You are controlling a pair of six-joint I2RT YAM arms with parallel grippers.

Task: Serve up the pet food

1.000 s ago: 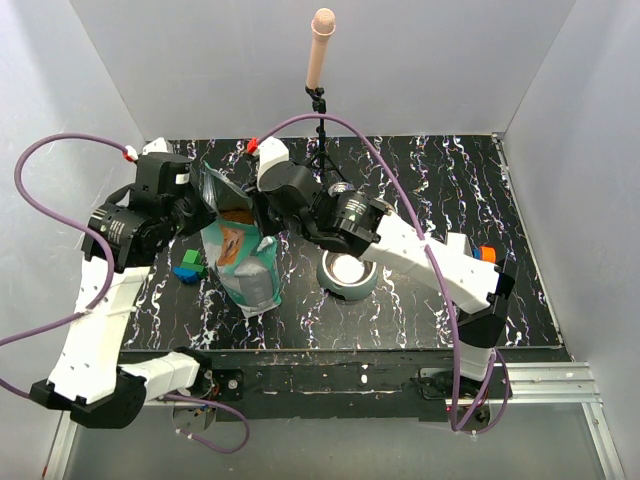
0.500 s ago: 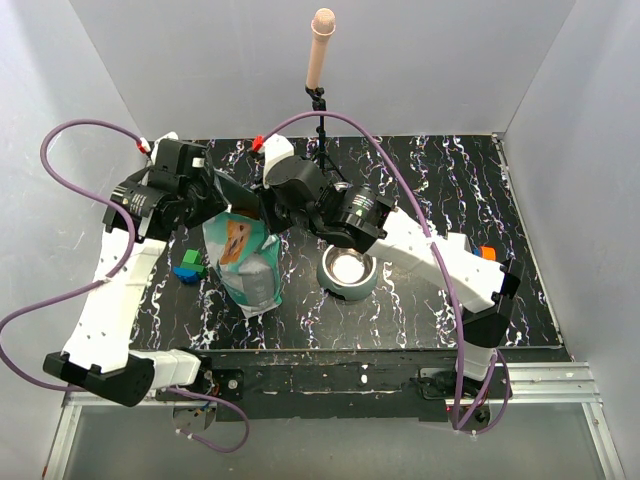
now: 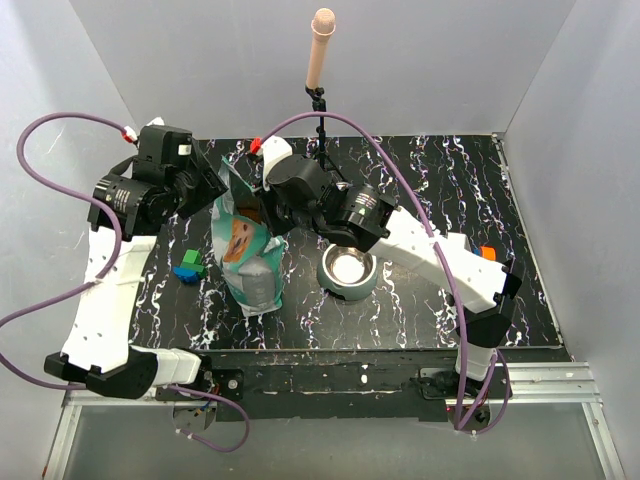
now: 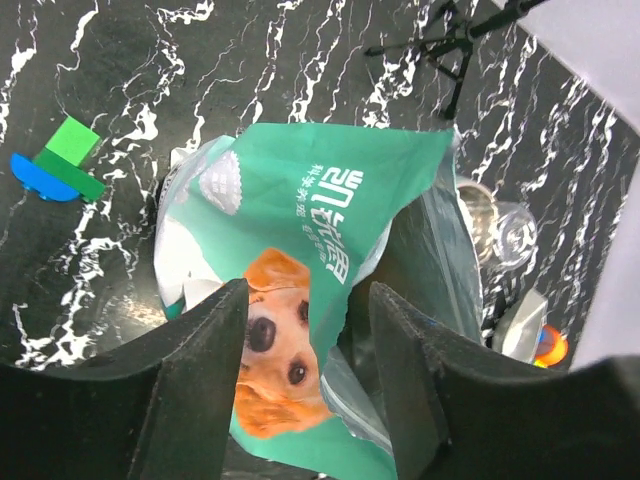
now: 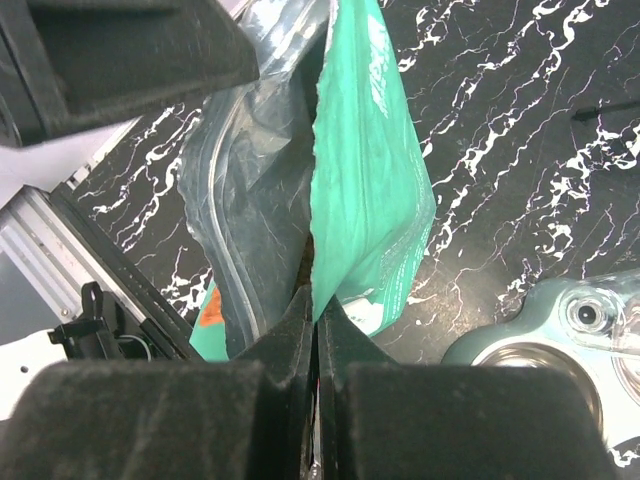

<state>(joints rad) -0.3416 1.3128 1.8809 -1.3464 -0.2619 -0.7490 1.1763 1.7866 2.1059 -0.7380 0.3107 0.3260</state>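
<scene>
You see a green block (image 3: pixel 194 258) touching a blue block (image 3: pixel 186 273) on the marbled table (image 3: pixel 450 170). A tripod (image 3: pixel 319 125) holds a beige cylinder (image 3: pixel 321 50).

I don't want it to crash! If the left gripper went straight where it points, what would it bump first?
Most likely the green pet food bag. In the left wrist view the open left gripper points right at its dog picture, with nothing seen in between. How far off it is stays unclear.
</scene>
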